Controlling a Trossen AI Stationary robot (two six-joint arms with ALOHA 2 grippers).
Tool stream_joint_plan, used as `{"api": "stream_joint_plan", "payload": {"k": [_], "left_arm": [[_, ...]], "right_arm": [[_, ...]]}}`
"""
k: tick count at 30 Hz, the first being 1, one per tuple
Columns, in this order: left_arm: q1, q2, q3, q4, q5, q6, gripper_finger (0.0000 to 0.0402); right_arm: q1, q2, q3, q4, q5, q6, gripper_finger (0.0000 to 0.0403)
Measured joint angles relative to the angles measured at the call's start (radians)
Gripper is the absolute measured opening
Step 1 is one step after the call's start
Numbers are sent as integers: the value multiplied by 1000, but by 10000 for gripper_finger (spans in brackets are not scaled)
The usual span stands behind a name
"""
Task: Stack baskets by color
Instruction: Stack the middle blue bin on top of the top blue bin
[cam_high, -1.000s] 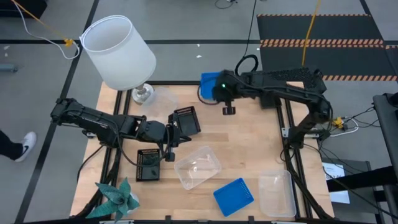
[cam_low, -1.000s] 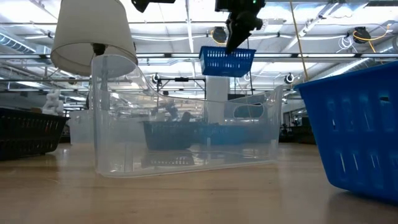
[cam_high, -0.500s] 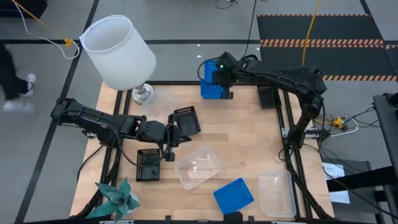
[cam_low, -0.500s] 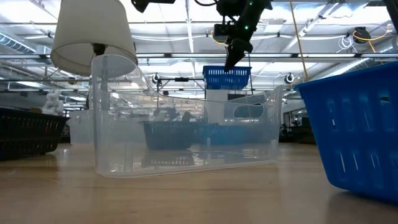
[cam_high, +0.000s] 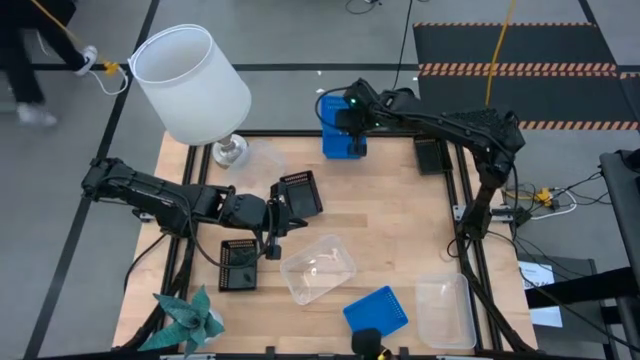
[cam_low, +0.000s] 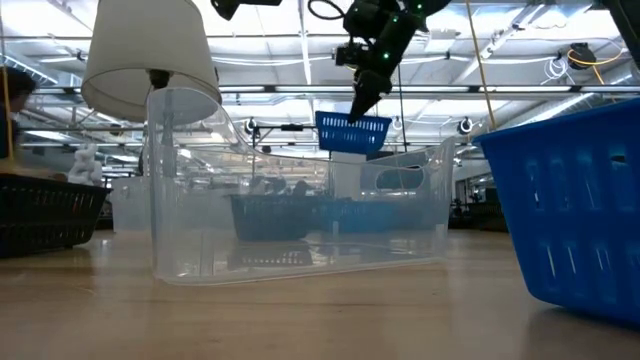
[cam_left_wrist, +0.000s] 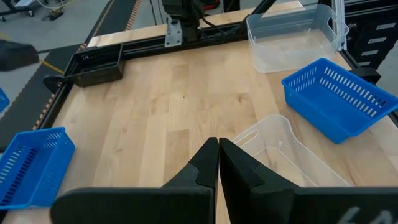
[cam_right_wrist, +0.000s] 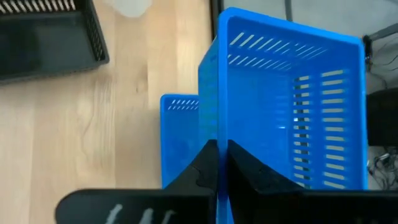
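My right gripper (cam_right_wrist: 217, 144) is shut on a blue basket (cam_low: 353, 133) and holds it in the air over the table's far edge (cam_high: 342, 130). Just below it, a second blue basket (cam_right_wrist: 179, 140) rests on the table. My left gripper (cam_left_wrist: 218, 149) hovers shut with nothing in it at the table's left middle (cam_high: 273, 232), beside a black basket (cam_high: 298, 192) and above a clear basket (cam_high: 318, 268). Flat on the table are another black basket (cam_high: 238, 265), a blue basket (cam_high: 376, 313) and a clear basket (cam_high: 445, 310). My right gripper pinches one side wall of the blue basket at its rim (cam_right_wrist: 210, 124), one finger inside the basket and one outside. The fingers slant down from above. The basket hangs below them, lifted clear and slightly tilted (cam_low: 353, 133), above the blue basket on the table.
A white lampshade (cam_high: 192, 82) on its stand rises at the far left corner. A teal paper plant (cam_high: 188, 318) sits at the near left corner. A black basket (cam_high: 432, 155) lies at the far right. Bare wood shows in the table's middle and right.
My right gripper has carried the blue basket toward the table's far edge and lower. The basket has tipped slightly and hangs closer over the blue basket on the table. A person has walked past beyond the table's far left.
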Motion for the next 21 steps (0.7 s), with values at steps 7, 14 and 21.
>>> {"api": "stream_joint_plan", "payload": {"k": [7, 14, 21], "left_arm": [[0, 0, 0, 0, 0, 0, 17], [0, 0, 0, 0, 0, 0, 17], [0, 0, 0, -5, 0, 0, 17]], "right_arm": [[-2, 57, 0, 4, 0, -1, 6], [-2, 98, -1, 4, 0, 5, 9], [-2, 123, -2, 7, -30, 29, 10]]}}
